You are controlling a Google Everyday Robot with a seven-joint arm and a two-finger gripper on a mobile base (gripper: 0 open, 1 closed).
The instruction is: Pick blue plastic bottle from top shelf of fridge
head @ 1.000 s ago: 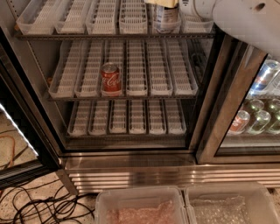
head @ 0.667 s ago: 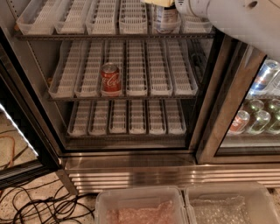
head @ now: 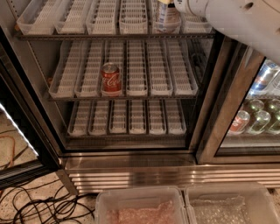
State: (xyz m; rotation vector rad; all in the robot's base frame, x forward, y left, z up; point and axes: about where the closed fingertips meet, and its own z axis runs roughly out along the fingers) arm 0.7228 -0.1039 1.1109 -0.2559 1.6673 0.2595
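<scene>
The blue plastic bottle (head: 166, 17) stands in a lane tray at the right of the top shelf (head: 109, 36) of the fridge (head: 131, 151). Only its lower body with the printed label shows; its cap is cut off by the picture's top edge. My gripper (head: 168, 2) is at the very top edge, right over the bottle, and most of it is out of view. My white arm (head: 236, 22) reaches in from the upper right.
A red cola can (head: 110, 78) stands on the middle rack. The neighbouring compartment holds many cans (head: 258, 118) behind a dark door post (head: 218, 113). Two clear bins (head: 140, 208) sit below the fridge. Cables (head: 39, 205) lie on the floor at left.
My arm has shifted a little to the left, bringing its end closer over the bottle. The bottle and the can have not moved.
</scene>
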